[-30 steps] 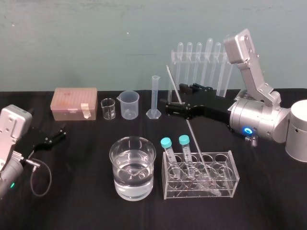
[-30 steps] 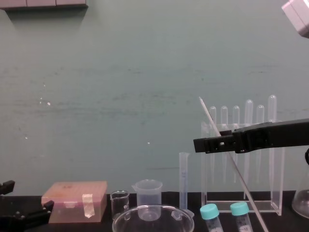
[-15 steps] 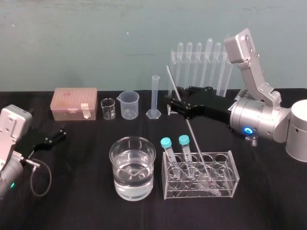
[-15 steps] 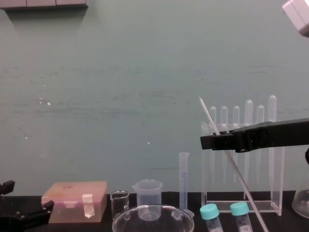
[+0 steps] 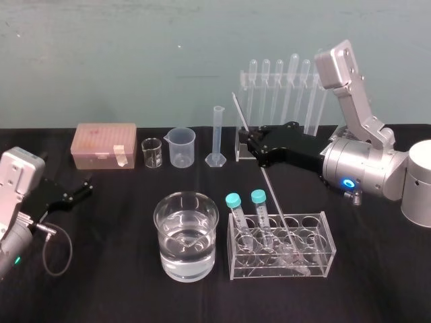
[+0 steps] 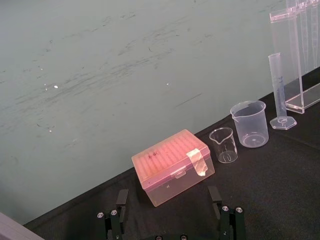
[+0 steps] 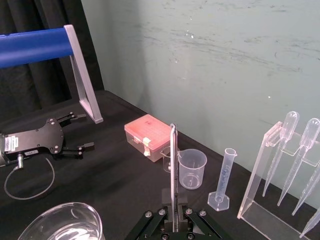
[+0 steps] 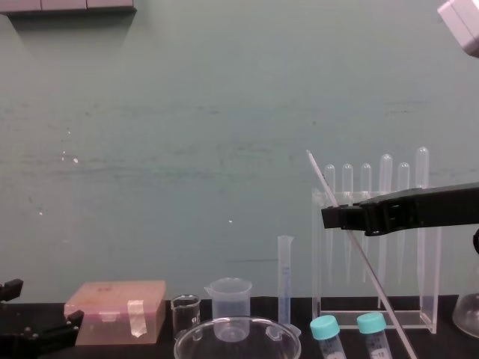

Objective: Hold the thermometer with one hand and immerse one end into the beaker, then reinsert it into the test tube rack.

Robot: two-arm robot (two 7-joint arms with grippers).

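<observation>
Right gripper was up in air over back of black table, behind test tube rack. It pinched thermometer tight, near top part. Thermometer leaned, top end toward wall, low end down inside rack, just beside two blue-capped tubes. Beaker with water stood just left of rack, not touching it. Left gripper lay low at far left, jaws wide apart, holding nothing. Pink box sat near it, farther back.
</observation>
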